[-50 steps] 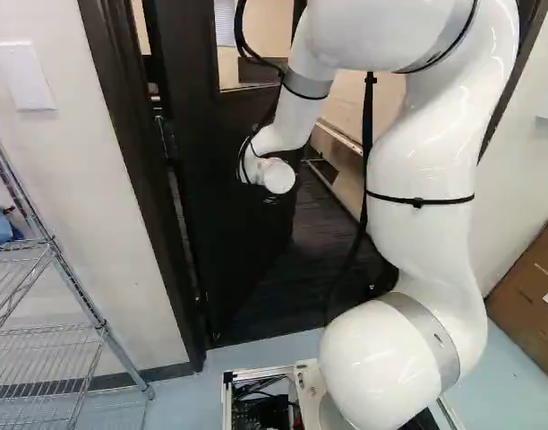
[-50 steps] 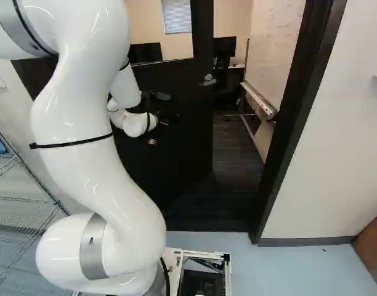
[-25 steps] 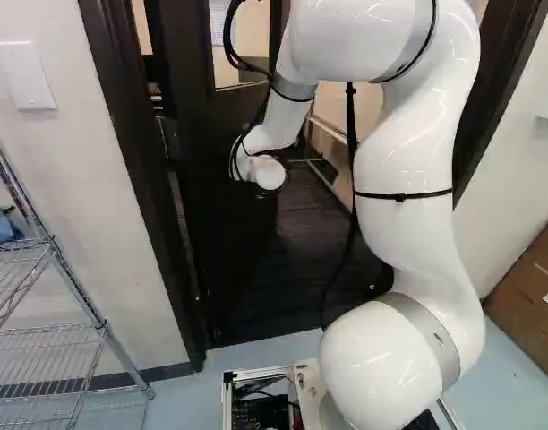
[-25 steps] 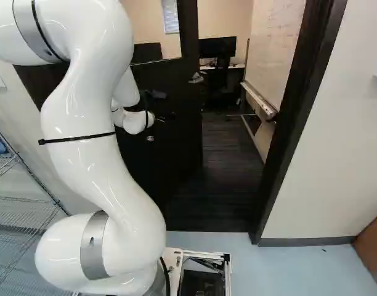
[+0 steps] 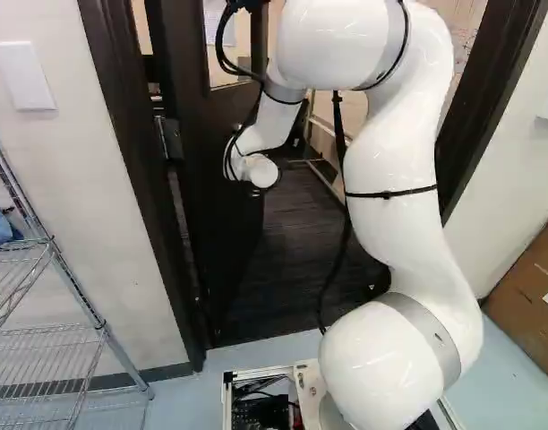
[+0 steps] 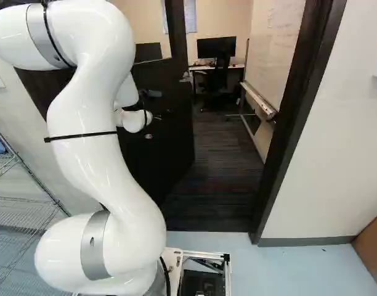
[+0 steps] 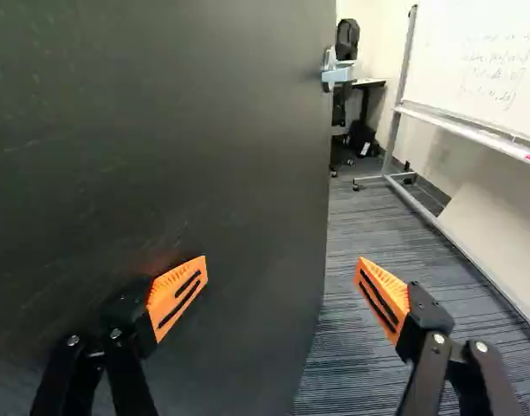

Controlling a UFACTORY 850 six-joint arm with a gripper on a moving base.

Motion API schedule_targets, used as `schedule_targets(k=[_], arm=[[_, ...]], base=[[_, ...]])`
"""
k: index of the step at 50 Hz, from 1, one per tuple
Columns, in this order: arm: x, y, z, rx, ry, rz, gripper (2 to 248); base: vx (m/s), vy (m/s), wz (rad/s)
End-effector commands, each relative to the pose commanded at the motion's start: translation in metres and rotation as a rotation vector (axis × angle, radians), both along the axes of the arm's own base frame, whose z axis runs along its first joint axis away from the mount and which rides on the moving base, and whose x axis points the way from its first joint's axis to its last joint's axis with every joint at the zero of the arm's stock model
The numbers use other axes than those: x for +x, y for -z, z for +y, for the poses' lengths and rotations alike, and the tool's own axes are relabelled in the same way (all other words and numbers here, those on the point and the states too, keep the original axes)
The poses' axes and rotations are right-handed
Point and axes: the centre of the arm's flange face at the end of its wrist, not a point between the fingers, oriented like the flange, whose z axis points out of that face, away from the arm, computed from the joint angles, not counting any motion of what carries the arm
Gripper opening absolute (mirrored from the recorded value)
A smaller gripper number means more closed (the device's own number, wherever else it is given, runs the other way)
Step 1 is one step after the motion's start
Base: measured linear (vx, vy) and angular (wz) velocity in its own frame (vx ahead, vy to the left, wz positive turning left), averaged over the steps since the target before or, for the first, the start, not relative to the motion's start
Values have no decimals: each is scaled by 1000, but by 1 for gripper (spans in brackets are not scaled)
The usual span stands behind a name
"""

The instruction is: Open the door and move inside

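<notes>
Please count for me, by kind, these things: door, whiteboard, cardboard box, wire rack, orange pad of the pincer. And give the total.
Door: 1
Whiteboard: 1
Cardboard box: 1
Wire rack: 1
Orange pads: 2
Total: 6

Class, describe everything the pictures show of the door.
The door is dark and matt, faintly marked, its material unclear, with a window in its upper part and a silvery metal fitting by its free edge. It stands upright, partly open, swung into the room. The open gripper has one finger close to its face, contact unclear; the other finger is beyond its edge.
</notes>
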Motion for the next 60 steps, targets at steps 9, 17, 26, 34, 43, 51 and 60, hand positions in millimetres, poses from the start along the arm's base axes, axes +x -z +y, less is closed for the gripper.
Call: schedule_targets(k=[9,17,26,34,43,51,60], arm=[[4,1,8,-13,-37,-8,247],[7,1,15,-25,-69,-16,247],[11,2,22,-38,-105,-24,247],[14,2,28,-50,-136,-32,247],[17,3,34,-63,-166,-40,247],[20,3,39,-73,-192,-46,247],[24,4,44,-85,-220,-54,247]], base=[[0,0,0],[0,0,0],[0,0,0],[0,0,0],[0,0,0],[0,0,0],[0,0,0]])
